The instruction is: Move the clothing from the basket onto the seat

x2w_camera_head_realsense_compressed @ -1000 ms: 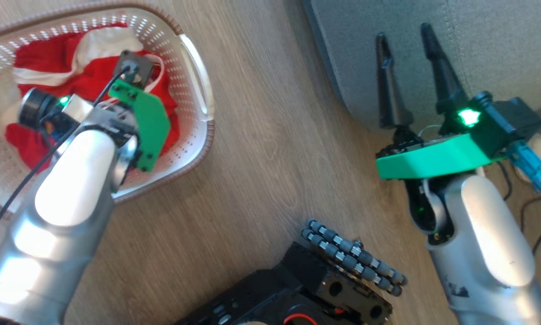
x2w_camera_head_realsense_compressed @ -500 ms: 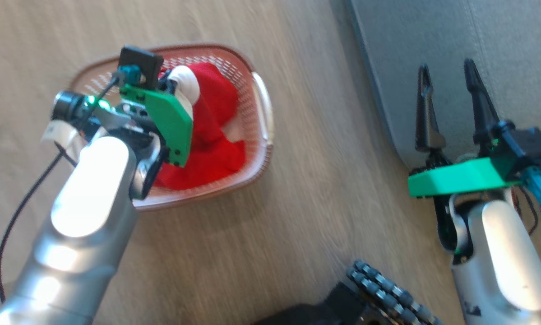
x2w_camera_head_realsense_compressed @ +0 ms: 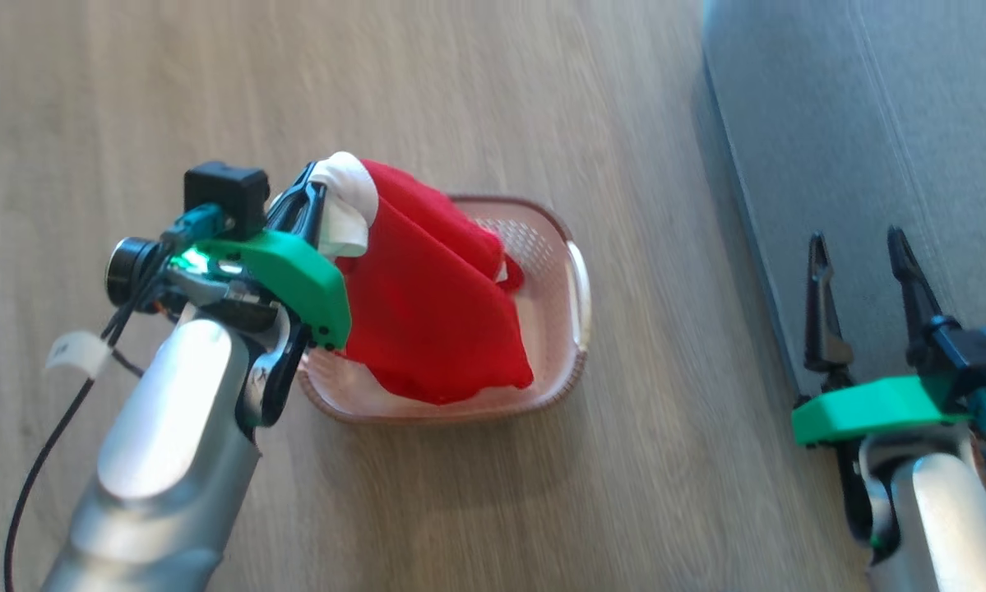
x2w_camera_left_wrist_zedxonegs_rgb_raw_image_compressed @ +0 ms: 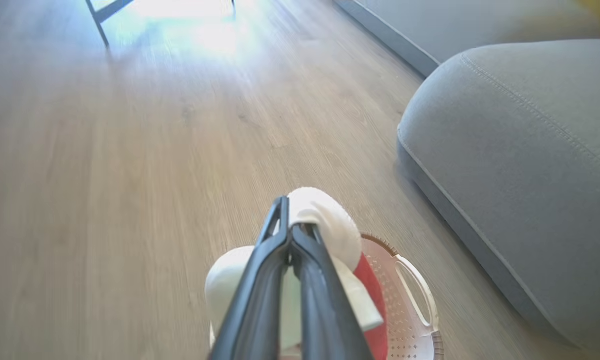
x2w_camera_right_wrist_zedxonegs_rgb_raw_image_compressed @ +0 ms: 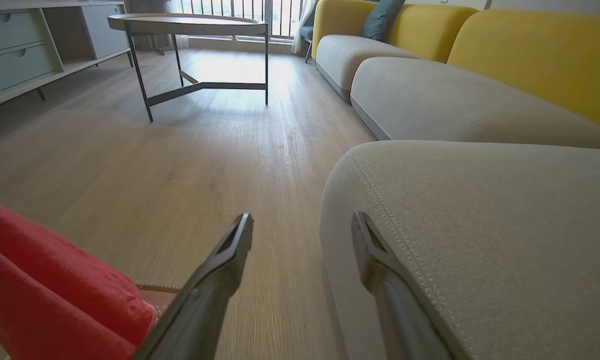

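The clothing (x2w_camera_head_realsense_compressed: 427, 312) is held up by the left hand (x2w_camera_head_realsense_compressed: 310, 187), fingers clamped shut on a fold of its white band (x2w_camera_left_wrist_zedxonegs_rgb_raw_image_compressed: 325, 222). The red rest is hung down over the basket (x2w_camera_head_realsense_compressed: 573, 329), which is stood on the floor (x2w_camera_head_realsense_compressed: 460, 82), apart from the edge of the seat (x2w_camera_head_realsense_compressed: 871, 123). Whether the hem is clear of the basket's near rim can't be told. The right hand (x2w_camera_head_realsense_compressed: 856, 240) is spread open, nothing in it, poised over the seat's edge.

Risks, quick: only a small pinch of trim is gripped, so w/ a fast swing the fold could be pulled out and the garment dropped on the floor btwn basket and seat. If the hem is caught on the rim, the light basket could be dragged or tipped. The open right hand is set in the likely path, so cloth could be snagged there.

Views: the pinch itself is shown best by the left wrist cam, w/ the white roll wrapped over closed fingertips. Drape length vs. basket is given by the head cam. The seat's rounded, stitched corner is given by the right wrist cam.
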Robot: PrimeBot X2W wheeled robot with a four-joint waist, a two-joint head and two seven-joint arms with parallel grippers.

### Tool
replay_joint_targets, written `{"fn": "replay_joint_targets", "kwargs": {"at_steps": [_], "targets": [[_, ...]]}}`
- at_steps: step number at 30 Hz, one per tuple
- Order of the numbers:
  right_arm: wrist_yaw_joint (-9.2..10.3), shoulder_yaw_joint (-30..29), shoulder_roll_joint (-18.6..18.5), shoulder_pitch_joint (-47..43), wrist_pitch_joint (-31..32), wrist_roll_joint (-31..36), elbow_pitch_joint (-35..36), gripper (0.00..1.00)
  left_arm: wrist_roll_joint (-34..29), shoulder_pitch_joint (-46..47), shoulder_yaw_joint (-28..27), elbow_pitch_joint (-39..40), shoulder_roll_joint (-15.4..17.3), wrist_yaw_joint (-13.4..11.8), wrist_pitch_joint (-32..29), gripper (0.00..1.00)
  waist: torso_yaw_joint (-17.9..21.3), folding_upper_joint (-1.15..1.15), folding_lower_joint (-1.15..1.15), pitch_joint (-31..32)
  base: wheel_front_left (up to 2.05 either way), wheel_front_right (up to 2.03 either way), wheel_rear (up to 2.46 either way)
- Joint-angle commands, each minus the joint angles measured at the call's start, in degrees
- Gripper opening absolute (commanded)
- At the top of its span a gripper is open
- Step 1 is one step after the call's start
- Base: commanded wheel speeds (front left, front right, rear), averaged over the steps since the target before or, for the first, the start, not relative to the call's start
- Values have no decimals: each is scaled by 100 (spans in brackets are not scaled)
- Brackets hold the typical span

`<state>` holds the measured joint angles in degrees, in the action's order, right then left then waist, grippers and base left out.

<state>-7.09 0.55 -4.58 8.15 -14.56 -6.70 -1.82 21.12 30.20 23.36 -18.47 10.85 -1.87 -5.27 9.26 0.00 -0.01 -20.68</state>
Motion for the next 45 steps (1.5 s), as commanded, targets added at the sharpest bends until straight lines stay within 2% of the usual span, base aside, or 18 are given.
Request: {"fn": "replay_joint_targets", "kwargs": {"at_steps": [1,13,29,32,38,45], "targets": [[-40,59,-139,-79,-44,23,158,100,55,55,-235,277,135,-41,83,0,-359,0,1,444,0,0,0],[-40,-45,-392,-538,-44,1,114,100,224,-465,-524,727,363,-268,281,0,-723,0,1,1195,0,0,0],[-40,277,-622,-594,-44,-47,-19,100,301,-594,-733,812,670,-391,300,0,-879,0,1,1504,0,0,0],[-40,526,-705,-495,-44,-83,-38,100,297,-583,-724,852,711,-378,303,0,-876,0,1,1522,0,0,0],[-40,1539,-953,231,-44,-316,-162,100,223,-339,-494,1131,698,-250,162,0,-910,0,1,1550,0,0,0],[-40,2414,-984,985,-28,-529,-424,100,113,65,-193,1419,547,-166,-61,0,-1057,0,1,1620,0,0,0]]}}
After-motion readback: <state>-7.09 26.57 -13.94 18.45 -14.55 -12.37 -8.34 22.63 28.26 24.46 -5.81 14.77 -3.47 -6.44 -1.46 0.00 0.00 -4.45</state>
